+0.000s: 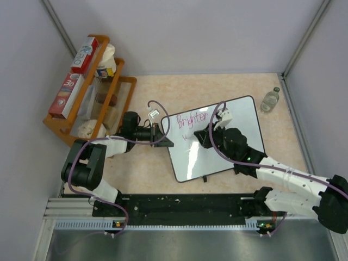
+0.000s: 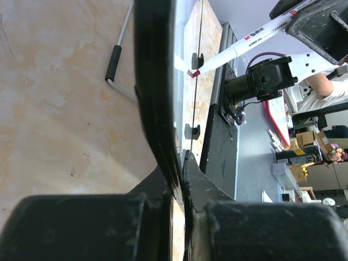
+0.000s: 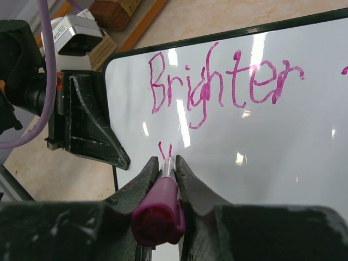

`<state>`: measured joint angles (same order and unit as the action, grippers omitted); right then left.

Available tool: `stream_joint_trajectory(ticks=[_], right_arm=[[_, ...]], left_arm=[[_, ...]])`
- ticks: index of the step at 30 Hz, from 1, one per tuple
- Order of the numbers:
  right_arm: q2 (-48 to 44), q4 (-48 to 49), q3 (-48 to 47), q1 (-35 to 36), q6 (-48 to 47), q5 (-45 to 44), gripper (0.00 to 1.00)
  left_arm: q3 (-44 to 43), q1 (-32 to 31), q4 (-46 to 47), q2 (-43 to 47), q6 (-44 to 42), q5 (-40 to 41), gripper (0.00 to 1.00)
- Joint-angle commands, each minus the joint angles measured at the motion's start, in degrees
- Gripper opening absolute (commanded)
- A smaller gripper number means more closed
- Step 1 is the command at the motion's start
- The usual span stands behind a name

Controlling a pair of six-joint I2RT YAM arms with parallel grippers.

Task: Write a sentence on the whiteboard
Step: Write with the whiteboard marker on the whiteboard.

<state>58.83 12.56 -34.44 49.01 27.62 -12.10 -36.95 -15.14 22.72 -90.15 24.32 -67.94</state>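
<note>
1. w/ right gripper [image 3: 167, 163] clamped on pink marker [image 3: 159, 215], keep tip pressure light, strokes slow.
2. w/ left gripper [image 2: 181, 168] pinched shut on whiteboard [image 1: 239, 125] left edge, hold firm vs sliding; askew mid-table.
3. legible in sentence [image 3: 223, 81]: "brighter", plus two short strokes below.
4. far back on rack [image 1: 89, 128], boxes [image 1: 84, 54]: print unreadable.

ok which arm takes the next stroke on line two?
Right. The right gripper is shut on the marker, tip on the whiteboard just under the sentence so far, "Brighter", where a first stroke stands. The left gripper is clamped on the board's left edge, steadying it.
</note>
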Motion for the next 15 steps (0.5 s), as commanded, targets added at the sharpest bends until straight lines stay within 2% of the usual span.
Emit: stream_joint_trajectory(ticks=[1,15], right_arm=[[-0.2,-2.4,1.1,0.6,-0.4,0.1,0.0],[0.4,-1.2,3.1,0.6,0.7,4.3,0.0]], left_arm=[[1.9,-1.6,0.2,-0.9,-11.0,4.9,0.0],[1.9,-1.6,0.2,-1.0,-11.0,4.8,0.0]])
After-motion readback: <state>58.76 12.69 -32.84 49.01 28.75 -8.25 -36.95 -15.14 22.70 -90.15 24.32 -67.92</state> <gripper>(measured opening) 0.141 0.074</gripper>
